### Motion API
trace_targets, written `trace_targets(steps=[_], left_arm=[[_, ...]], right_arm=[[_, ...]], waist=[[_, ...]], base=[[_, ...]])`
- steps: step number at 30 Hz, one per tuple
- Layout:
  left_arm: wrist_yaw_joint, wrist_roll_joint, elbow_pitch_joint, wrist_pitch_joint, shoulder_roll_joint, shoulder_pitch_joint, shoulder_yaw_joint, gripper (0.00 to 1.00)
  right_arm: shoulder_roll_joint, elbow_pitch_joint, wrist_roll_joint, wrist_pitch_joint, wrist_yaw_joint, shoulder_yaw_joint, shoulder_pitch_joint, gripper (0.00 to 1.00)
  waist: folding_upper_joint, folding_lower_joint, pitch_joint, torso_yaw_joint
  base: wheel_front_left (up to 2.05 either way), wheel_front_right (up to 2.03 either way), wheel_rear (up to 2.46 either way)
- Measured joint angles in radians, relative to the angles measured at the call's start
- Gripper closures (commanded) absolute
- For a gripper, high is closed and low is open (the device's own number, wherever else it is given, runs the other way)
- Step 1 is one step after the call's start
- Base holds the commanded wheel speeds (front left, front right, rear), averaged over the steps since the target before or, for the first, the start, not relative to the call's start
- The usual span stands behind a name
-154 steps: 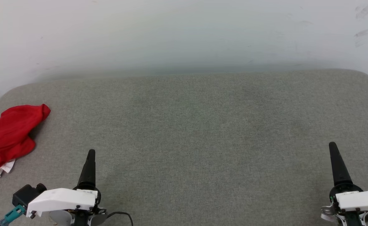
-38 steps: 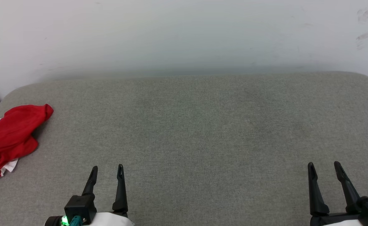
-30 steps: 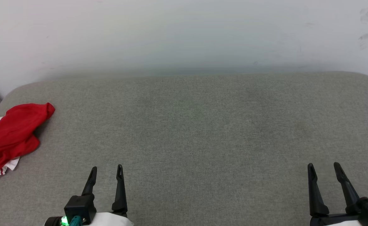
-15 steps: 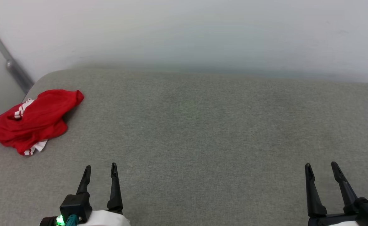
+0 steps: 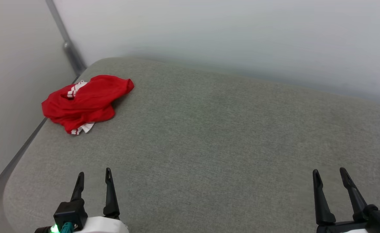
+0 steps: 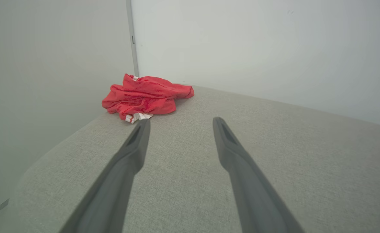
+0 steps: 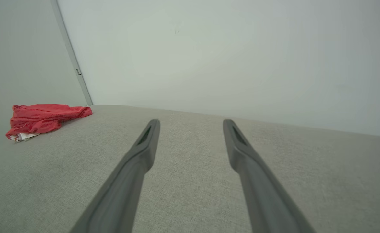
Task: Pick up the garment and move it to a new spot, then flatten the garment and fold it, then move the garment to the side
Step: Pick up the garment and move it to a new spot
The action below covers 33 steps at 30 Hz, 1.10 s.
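Your left gripper [image 5: 94, 172] has its fingers spread and holds nothing, held well above the near part of the grey cushion [image 5: 209, 145]. Your right gripper [image 5: 329, 170] is spread and empty too, well off to the right. The shirt [image 5: 86, 102] lies crumpled in a heap at the cushion's far left corner, well apart from both. You're on the first step, the pickup, not yet begun. Next, I'd judge, the left arm must reach forward and left and pinch a raised fold. Mind the edge: the heap sits just beside the cushion's left rim, near the wall [image 5: 15, 64]. The middle and right of the cushion give you open room to lay it out.
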Motion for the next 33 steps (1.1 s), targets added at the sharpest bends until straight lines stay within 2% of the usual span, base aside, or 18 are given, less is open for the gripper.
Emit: trace_targets(steps=[12,20,25,29,33], left_arm=[[0.018,-0.01,-0.013,0.0,0.0,0.004,0.018,0.0],[0.016,-0.021,-0.01,0.0,0.0,0.007,0.04,0.0],[-0.016,-0.009,0.011,0.0,0.0,-0.011,0.067,0.0],[-0.063,-0.007,0.042,0.0,0.001,-0.083,0.112,0.0],[-0.117,-0.019,0.102,0.0,0.039,-0.215,0.174,0.0]], right_arm=[[0.0,-0.001,-0.016,0.0,0.0,0.004,0.004,0.0],[0.0,-0.001,-0.023,0.0,0.0,0.005,0.003,0.0],[0.0,-0.003,-0.028,0.0,0.0,0.01,0.001,0.0],[0.0,-0.009,-0.043,0.0,0.0,0.011,-0.008,0.0],[0.0,-0.024,-0.078,0.0,0.0,0.011,-0.04,0.0]], waist=[[0.0,0.0,0.0,0.147],[0.0,0.0,0.005,0.184],[0.0,0.0,0.014,0.18],[0.0,0.0,0.036,0.171],[0.0,0.0,0.079,0.157]], base=[[0.0,0.0,0.0],[0.0,0.0,0.0],[0.0,0.0,0.0],[0.0,0.0,0.0],[0.0,0.0,0.0]])
